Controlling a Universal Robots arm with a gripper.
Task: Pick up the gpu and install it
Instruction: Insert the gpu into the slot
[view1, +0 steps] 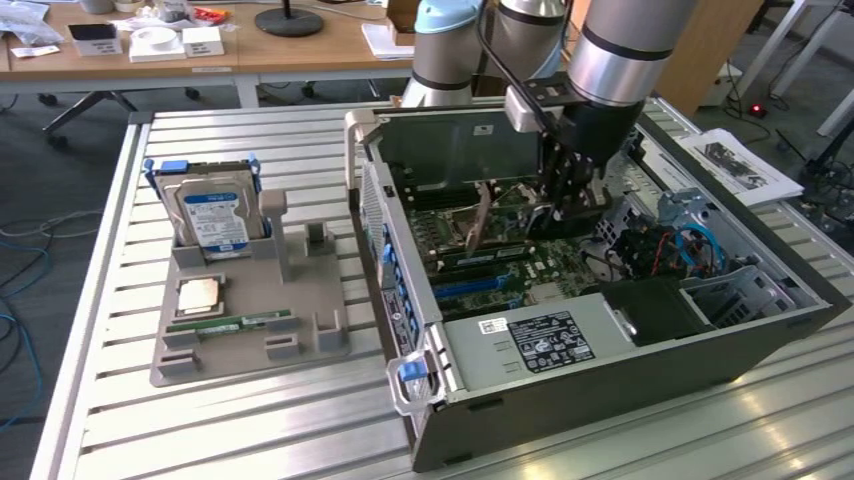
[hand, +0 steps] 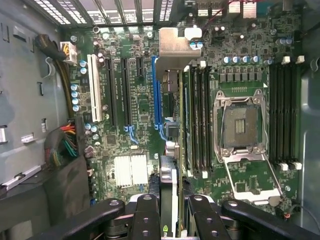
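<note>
We see the black two-fingered gripper (hand: 170, 220) clamped on the gpu (hand: 169, 180), a thin flat dark circuit card with a silvery metal end bracket, its fingers (hand: 145, 217) pressed against either face of the card. The card is edge-on to the wrist camera, above the green motherboard (hand: 142, 107) and running along the long blue expansion slot (hand: 156, 90), between that slot and the bank of black memory slots (hand: 197, 117). We cannot tell whether its lower edge touches the board. Beyond the memory slots lies the open silver processor socket (hand: 242, 122). In the exterior view the gripper (view1: 561, 215) reaches down into the open grey computer case (view1: 601, 400), which lies on its side, with a black-and-white labelled power supply (view1: 547, 340) at its near wall. On the exterior view's left, just beside the case, a grey plastic parts tray (view1: 314, 300) holds a boxy silver hard drive with a blue-white label (view1: 214, 215) standing upright at its far end, and nearer to us a narrow green memory stick (view1: 247, 322) lying flat. Case and tray rest on a slatted aluminium table (view1: 134, 430).
</note>
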